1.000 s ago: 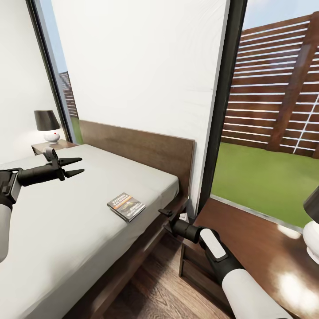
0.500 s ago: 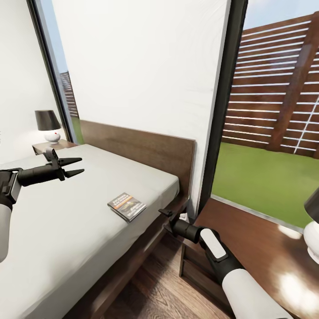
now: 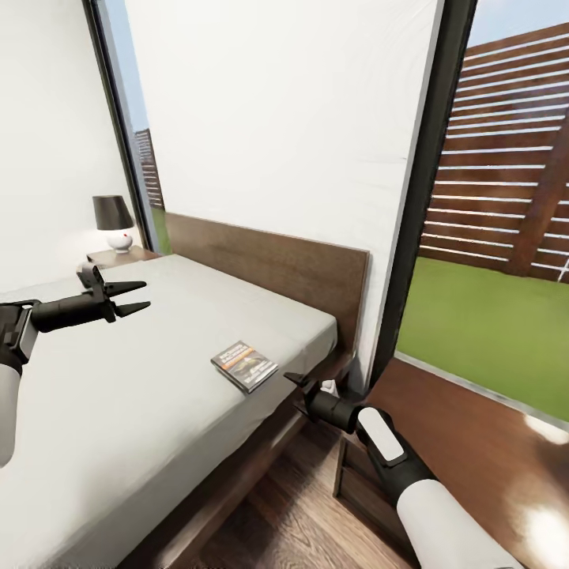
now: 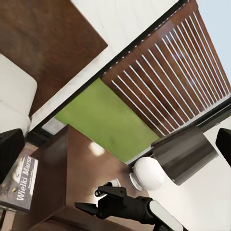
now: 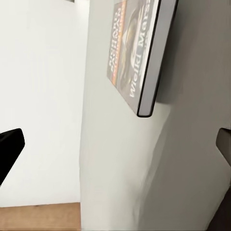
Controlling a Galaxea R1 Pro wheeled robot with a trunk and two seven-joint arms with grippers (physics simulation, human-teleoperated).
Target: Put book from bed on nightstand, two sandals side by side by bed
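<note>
Book (image 3: 245,366) lies flat on the bed (image 3: 118,395), centre of the head view, near the mattress's right edge. Long axis runs diagonally, upper left to lower right; cover up, title band along its upper-left end. In the right wrist view the book (image 5: 137,53) shows with its bottom page edge toward the cam.

Mattress is smooth light grey w/ dark wood frame & headboard. Wood-plank floor at bottom; white wall, tall dark-framed window, grass & slat fence at right. Nightstand (image 3: 118,255) w/ lamp (image 3: 116,223) at upper left.

Left gripper (image 3: 134,296) hovers over the mattress, jaws apart, empty. Right gripper (image 3: 296,389) sits low beside the bed frame, just right of the book, jaws apart, touching nothing.
</note>
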